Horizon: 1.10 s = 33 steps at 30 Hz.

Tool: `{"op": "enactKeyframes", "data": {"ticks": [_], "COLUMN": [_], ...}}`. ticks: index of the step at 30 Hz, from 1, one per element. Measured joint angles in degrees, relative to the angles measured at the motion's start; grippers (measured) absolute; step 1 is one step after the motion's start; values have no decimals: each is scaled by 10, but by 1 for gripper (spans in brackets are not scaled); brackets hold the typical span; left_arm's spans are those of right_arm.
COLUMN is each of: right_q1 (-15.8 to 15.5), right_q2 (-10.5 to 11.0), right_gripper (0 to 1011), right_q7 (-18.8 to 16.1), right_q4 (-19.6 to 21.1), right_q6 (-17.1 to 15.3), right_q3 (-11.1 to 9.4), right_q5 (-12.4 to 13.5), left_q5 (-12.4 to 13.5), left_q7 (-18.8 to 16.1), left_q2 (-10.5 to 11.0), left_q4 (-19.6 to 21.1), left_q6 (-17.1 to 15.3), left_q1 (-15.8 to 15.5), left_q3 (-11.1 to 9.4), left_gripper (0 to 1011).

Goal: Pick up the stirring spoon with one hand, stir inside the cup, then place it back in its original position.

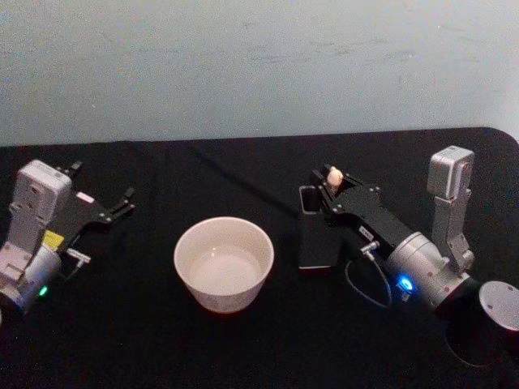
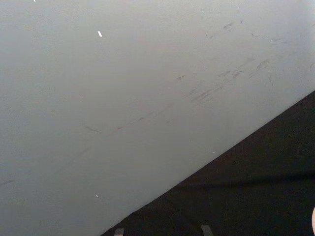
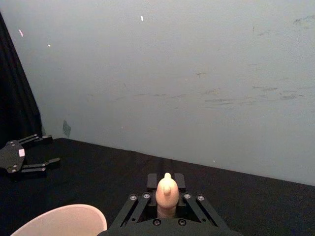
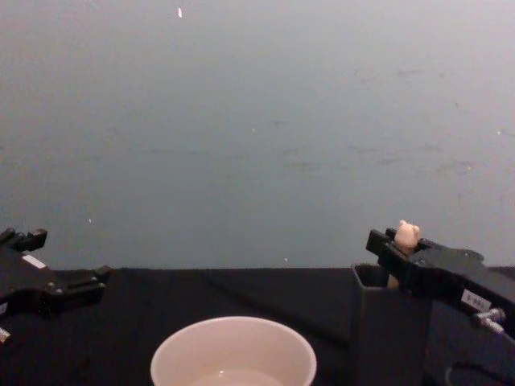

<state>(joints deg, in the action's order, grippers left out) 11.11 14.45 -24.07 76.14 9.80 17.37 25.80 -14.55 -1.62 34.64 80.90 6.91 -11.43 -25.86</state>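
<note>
The right gripper (image 1: 328, 188) is closed on the stirring spoon (image 1: 333, 175), whose bear head rises above the dark holder (image 1: 315, 235), just right of the cup (image 1: 223, 264). The left gripper (image 1: 122, 203) rests spread, well left of the cup.

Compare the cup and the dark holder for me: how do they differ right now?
The cup is wide, round and pale cream; the holder is narrower, square-sided and dark grey. The cup stands apart from both grippers, while the right gripper sits over the holder, at the stirring spoon standing in it. Both stand upright on the black table.
</note>
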Motion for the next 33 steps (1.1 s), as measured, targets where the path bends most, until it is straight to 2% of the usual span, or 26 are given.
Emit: {"op": "enactKeyframes", "data": {"ticks": [1,7,8,11,12,23,28,33], "right_q1": [0,0,0,0,1,1,1,2], "right_q2": [0,0,0,0,0,0,-1,0], "right_gripper": [211,382,443,503,567,905,1003,1000], "right_q7": [0,-1,-1,-1,-1,-1,-1,-4], "right_q4": [0,0,0,0,0,0,0,6], "right_q6": [0,0,0,0,0,1,1,4], "right_q3": [0,0,0,0,-1,-1,-1,-6], "right_q5": [0,1,1,1,1,2,2,8], "left_q5": [0,0,0,0,0,0,0,0], "left_q7": [0,0,0,0,0,0,0,0], "left_q2": [0,0,0,0,0,0,0,0], "left_q4": [0,0,0,0,0,0,0,0], "left_q6": [0,0,0,0,0,0,0,0], "left_q1": [0,0,0,0,0,0,0,0], "left_q3": [0,0,0,0,0,0,0,0], "left_gripper": [1001,1001,1001,1001,1001,1001,1001,1001]}}
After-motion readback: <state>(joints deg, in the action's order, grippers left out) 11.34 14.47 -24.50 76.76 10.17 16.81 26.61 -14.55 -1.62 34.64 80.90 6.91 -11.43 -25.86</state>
